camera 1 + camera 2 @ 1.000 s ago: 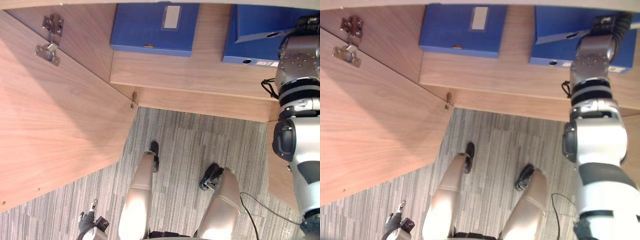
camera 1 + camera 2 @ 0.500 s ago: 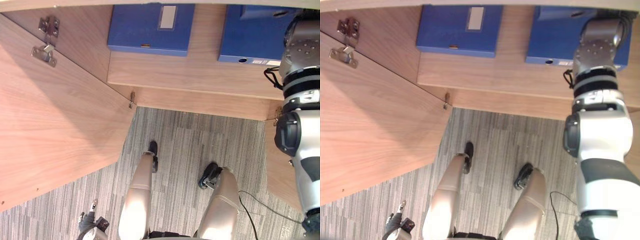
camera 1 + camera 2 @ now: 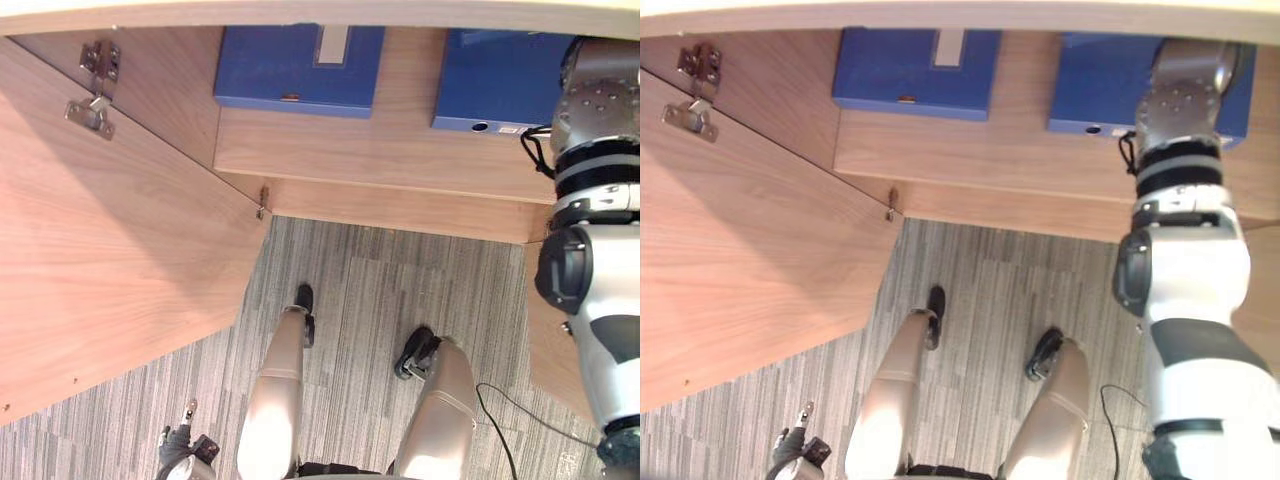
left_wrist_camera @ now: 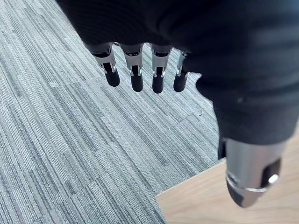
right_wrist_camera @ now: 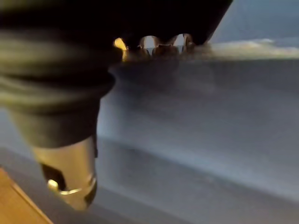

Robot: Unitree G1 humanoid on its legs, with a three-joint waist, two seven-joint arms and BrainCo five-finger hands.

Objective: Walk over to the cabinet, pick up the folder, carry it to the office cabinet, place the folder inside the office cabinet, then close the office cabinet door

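Note:
Two blue folders lie flat on the shelf (image 3: 380, 150) of the open office cabinet. One folder (image 3: 290, 70) is on the left, the other folder (image 3: 495, 85) on the right. My right arm reaches into the cabinet over the right folder's right end. In the right wrist view my right hand (image 5: 70, 177) is pressed close against that blue folder (image 5: 201, 130), with the thumb straight and off its surface. My left hand (image 4: 135, 74) hangs low by my side over the carpet, fingers straight and empty; it is also at the lower left (image 3: 180, 455).
The cabinet's left door (image 3: 110, 260) stands wide open and swung out toward me, with hinges (image 3: 95, 85) near its top. Part of the right door (image 3: 550, 340) shows behind my right arm. Grey striped carpet (image 3: 380, 300) lies in front of the cabinet.
Another folder was tilted above the right folder a second ago; it has since gone out of my eye views. My right arm has shifted slightly. The left hand has not moved.

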